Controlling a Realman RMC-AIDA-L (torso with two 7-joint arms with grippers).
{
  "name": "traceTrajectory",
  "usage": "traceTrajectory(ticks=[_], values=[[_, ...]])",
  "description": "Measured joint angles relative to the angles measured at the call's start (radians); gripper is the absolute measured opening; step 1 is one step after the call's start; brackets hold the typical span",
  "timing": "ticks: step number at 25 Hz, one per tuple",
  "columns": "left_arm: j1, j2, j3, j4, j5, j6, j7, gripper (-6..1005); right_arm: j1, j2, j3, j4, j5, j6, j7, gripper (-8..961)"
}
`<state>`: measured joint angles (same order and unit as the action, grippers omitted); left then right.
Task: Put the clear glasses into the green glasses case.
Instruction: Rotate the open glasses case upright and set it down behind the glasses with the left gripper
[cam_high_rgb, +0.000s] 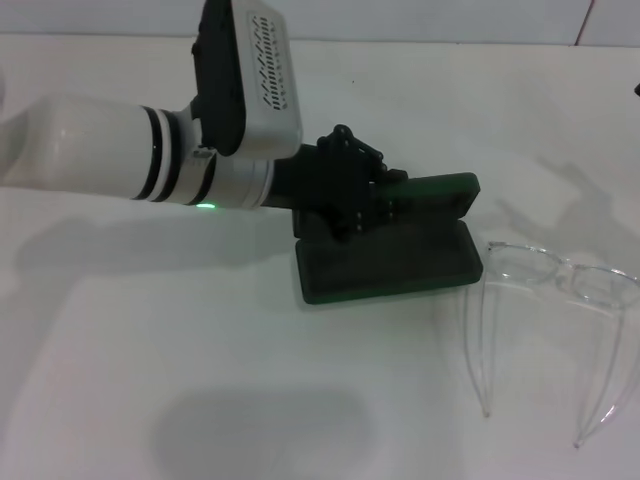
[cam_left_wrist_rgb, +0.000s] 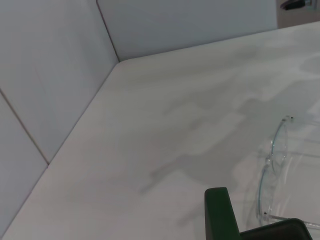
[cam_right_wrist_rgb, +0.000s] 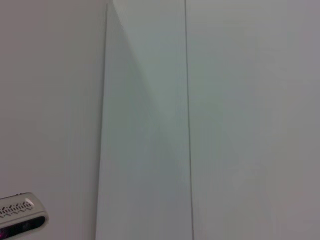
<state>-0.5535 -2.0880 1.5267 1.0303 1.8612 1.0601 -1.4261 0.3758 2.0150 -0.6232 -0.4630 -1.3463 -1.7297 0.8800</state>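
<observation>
The left gripper (cam_high_rgb: 362, 190) is at the far edge of the open case (cam_high_rgb: 390, 262), by its lid; I cannot tell if it grips. The glasses (cam_high_rgb: 560, 290) lie just right of the case. Hold the lid wide open.

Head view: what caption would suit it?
Left gripper at the open green glasses case; clear glasses lie beside it.
</observation>
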Motion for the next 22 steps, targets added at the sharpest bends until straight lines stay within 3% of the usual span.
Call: traceTrajectory(ticks=[8, 22], values=[[-0.028, -0.003, 0.094, 0.001, -0.012, 0.002, 0.0, 203, -0.019, -0.002, 0.0, 0.0, 0.013, -0.018, -0.006, 871], [-0.03, -0.007, 0.108, -0.007, -0.047, -0.034, 0.083, 203, -0.023, -0.007, 0.0, 0.0, 0.012, -0.026, -0.007, 871]])
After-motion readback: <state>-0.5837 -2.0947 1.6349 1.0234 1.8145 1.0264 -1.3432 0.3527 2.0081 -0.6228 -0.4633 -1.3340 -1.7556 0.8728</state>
